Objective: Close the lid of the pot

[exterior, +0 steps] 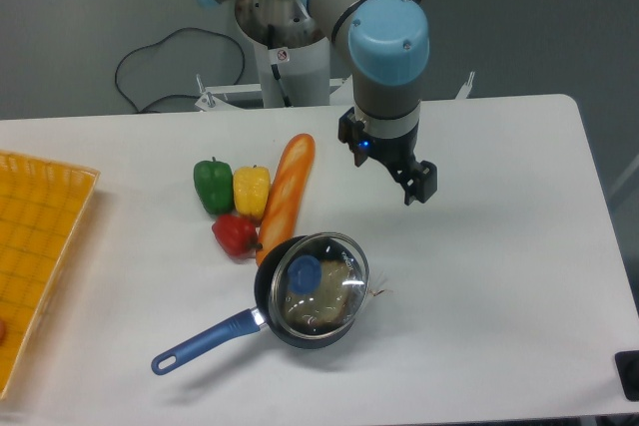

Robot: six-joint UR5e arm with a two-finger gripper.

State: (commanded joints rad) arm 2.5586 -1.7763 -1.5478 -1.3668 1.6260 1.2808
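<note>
Right now your gripper (419,187) hangs above the white table (499,276), up and to the right of the pot (308,331), holding nothing — its fingers are parted. You can see the lid (319,281) resting on the pot, blue knob toward the left, the blue handle pointing lower left. Just beside the pot lie a baguette (287,195) and three peppers — green (212,186), yellow (251,190), red (235,234).

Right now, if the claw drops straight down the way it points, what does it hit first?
Likely bare table. The claw points down, right of the baguette and above-right of the lid on the pot. Depth is unclear from this one view.
</note>
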